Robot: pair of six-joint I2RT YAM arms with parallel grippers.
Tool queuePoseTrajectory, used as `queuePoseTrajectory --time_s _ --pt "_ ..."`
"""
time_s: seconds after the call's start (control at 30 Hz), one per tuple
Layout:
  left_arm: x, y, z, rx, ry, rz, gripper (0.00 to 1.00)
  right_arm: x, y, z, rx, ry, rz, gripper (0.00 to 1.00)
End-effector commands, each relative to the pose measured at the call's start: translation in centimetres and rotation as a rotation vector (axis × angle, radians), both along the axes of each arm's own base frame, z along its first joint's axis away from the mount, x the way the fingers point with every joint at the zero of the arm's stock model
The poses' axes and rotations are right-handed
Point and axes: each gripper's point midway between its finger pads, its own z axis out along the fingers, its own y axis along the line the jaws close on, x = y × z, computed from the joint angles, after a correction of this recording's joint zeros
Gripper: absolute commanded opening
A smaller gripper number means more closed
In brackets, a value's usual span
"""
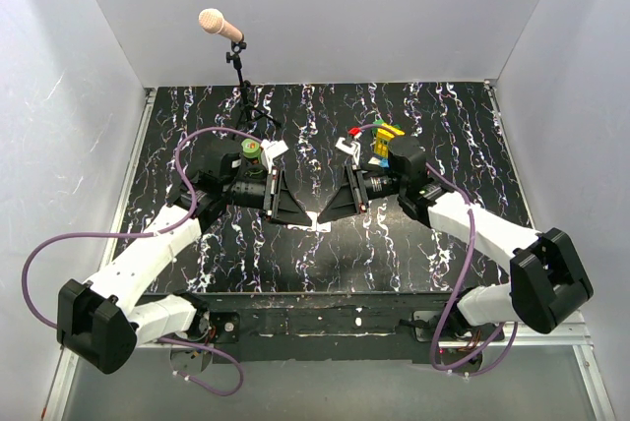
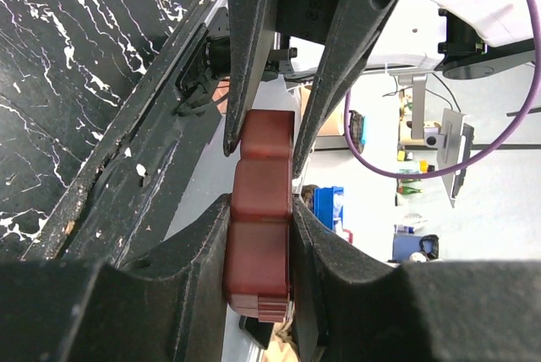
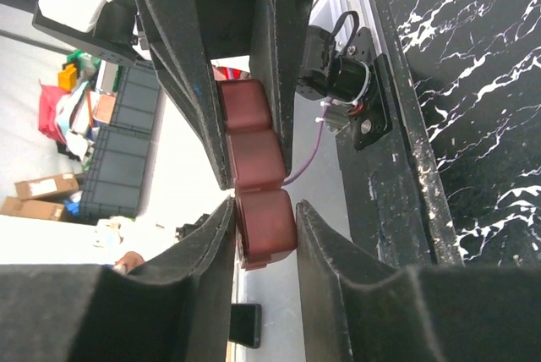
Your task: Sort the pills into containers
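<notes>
- Top external view: both arms reach inward and meet over the middle of the black marbled table (image 1: 472, 136), their fingertips almost touching.
- The left gripper (image 2: 260, 211) is clamped on one end of the red-brown box (image 2: 262, 178).
- The right gripper (image 3: 264, 208) pinches the box's other end, so the box is held between the two.
- The green bottle (image 1: 252, 150) stands beside the left wrist.
- The toy brick stack (image 1: 387, 141) is by the right wrist.

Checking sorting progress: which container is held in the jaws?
The red-brown box, clamped in both sets of jaws; the green bottle sits apart, untouched.
</notes>
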Motion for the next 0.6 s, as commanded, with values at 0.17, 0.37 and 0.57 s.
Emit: queuePoseTrajectory --time_s 0.17,0.37,0.57 --pt "0.8 -0.3 2.0 -0.025 -0.082 0.034 0.18 -0.4 0.0 0.9 0.044 -0.033 -0.006 0.01" --pt "1.8 -0.3 2.1 -0.020 -0.110 0.101 0.80 -0.1 -0.3 0.0 0.013 -0.006 -0.083 0.01" --pt "2.0 -0.4 1.3 -0.008 -0.096 0.113 0.82 0.5 -1.1 -0.4 -0.001 0.004 -0.149 0.01"
